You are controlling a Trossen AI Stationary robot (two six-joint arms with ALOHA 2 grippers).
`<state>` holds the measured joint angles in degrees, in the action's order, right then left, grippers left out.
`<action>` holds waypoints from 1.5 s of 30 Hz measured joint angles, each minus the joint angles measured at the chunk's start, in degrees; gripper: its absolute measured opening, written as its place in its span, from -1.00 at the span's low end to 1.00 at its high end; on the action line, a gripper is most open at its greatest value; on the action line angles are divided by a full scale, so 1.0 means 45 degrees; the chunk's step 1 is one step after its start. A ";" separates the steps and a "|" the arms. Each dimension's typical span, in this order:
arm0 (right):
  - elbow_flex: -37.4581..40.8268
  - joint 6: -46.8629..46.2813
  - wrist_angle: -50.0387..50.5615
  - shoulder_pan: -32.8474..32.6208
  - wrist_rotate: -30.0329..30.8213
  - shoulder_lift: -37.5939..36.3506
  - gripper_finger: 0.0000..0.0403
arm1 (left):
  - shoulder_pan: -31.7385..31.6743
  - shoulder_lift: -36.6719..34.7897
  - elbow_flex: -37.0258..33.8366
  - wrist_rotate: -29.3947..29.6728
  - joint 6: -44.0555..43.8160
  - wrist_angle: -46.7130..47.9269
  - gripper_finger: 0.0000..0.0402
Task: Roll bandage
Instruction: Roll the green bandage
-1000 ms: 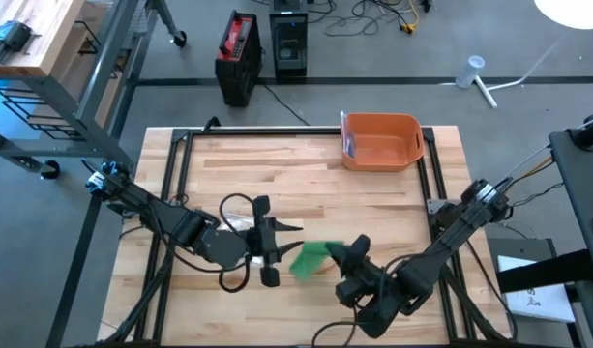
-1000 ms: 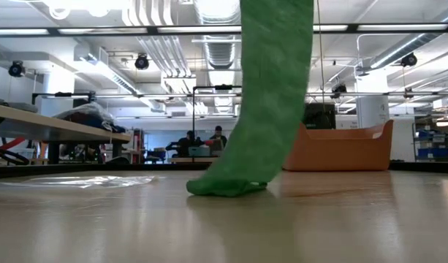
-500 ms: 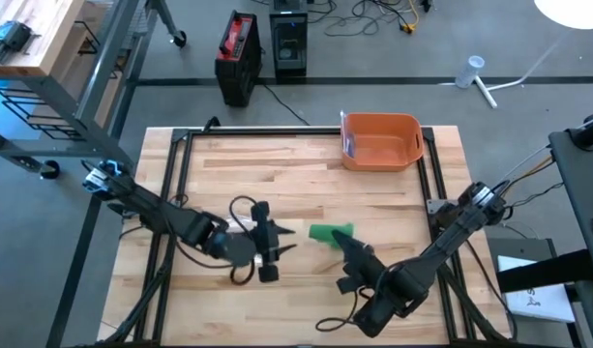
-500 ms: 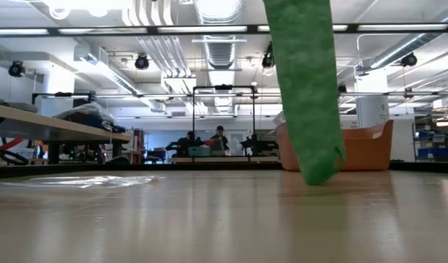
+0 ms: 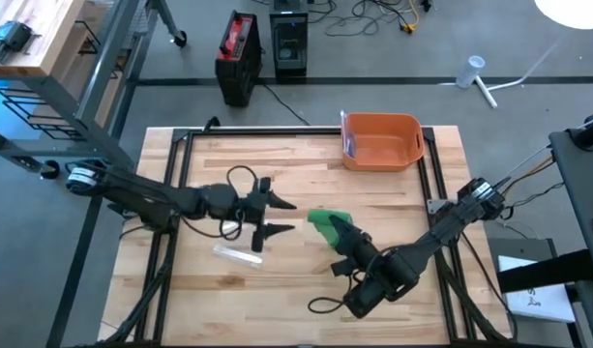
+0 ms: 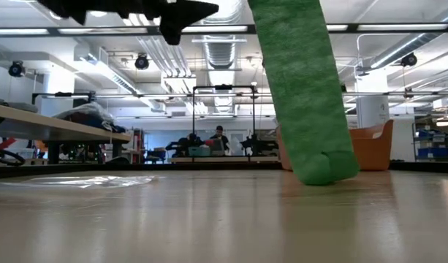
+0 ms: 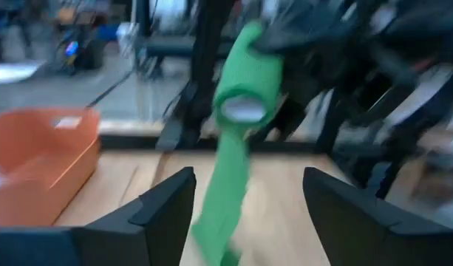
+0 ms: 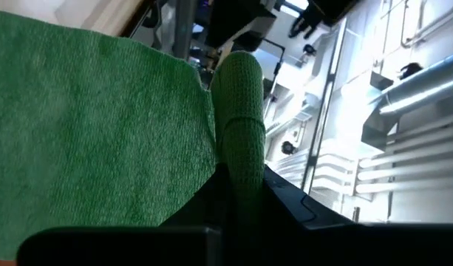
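Observation:
The green bandage (image 5: pixel 325 220) is partly rolled. Its roll (image 7: pixel 245 77) with a pale core is up in my right gripper (image 5: pixel 342 235), which is shut on it at mid-table. The loose strip (image 6: pixel 300 95) hangs down from the roll, and its lower end (image 6: pixel 322 168) rests on the table. My left gripper (image 5: pixel 280 217) stands open to the left of the bandage, pointing level at it, with nothing between its fingers (image 7: pixel 167 214). My right gripper holds the bandage by its rolled part (image 8: pixel 239 140), pinched between the two fingers, which come level from the table's near right. The roll is lifted clear. The strip hangs below it, fairly straight, with its end on the table.
A clear plastic wrapper (image 5: pixel 240 254) lies on the table near my left gripper, toward the near edge. An orange bin (image 5: pixel 381 141) stands at the far edge, right of centre. A black frame (image 5: pixel 180 174) borders the tabletop.
My left gripper has swung toward the table's far edge, come lower, and turned level to point toward the right at the bandage. My right gripper has rolled and carried the roll slightly toward the far edge. The strip's lower end has slid along with it and straightened.

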<state>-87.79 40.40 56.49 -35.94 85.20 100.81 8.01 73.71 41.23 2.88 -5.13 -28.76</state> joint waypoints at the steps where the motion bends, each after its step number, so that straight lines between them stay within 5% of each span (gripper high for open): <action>1: 0.0000 0.0026 -0.0024 0.0030 -0.0062 -0.0080 -0.78 | -0.0260 0.0058 -0.0338 -0.0470 -0.0239 -0.0984 0.21; 5: -0.0023 0.1004 -0.0606 0.0252 -0.0358 -0.0262 -0.78 | -0.1324 0.0668 -0.1144 -0.2304 -0.2805 -0.4180 0.16; 10: -0.0229 0.2668 -0.1848 0.0445 -0.1114 -0.0262 -0.78 | -0.1959 0.1569 -0.1091 -0.3639 -0.6020 -0.5067 0.10; 45: -0.0831 0.6601 -0.5370 0.0467 -0.1951 -0.0247 -0.78 | -0.1922 0.1958 0.0020 -0.5185 -0.9684 -0.5082 -0.23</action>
<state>-91.53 70.11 32.32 -33.83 76.42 99.70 -0.64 82.52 41.32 -20.45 -48.71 -51.63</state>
